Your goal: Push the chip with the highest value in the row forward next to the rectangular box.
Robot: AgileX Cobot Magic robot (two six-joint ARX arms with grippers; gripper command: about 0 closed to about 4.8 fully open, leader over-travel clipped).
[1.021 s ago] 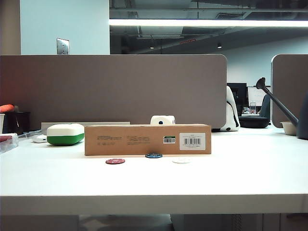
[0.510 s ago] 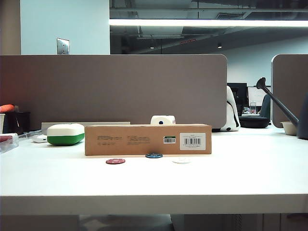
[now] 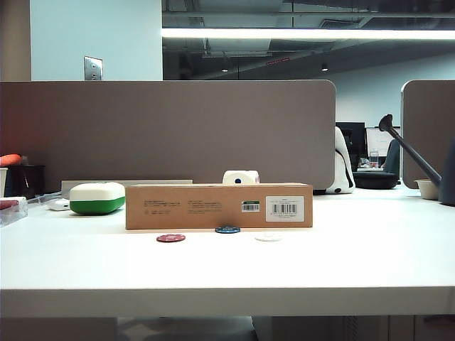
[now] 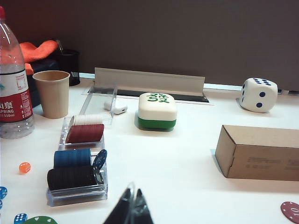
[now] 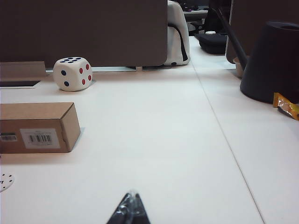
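The blue chip (image 3: 227, 229) already lies just before the rectangular box (image 3: 219, 206), ahead of the red chip (image 3: 170, 238) and white chip (image 3: 268, 237). Left tool (image 4: 131, 208) and right tool (image 5: 130, 208), both pinched narrow and empty, hang over the table (image 3: 227, 266) away from the chips.

Centre of the exterior frame: the long brown cardboard rectangular box (image 3: 218, 206). Just before it lie the round red chip (image 3: 170, 238) at left, the small round blue chip (image 3: 227, 229) nearest it, the round white chip (image 3: 268, 237) at right. The left gripper (image 4: 131, 208) and right gripper (image 5: 130, 209) sit at their wrist frames' lower edges.
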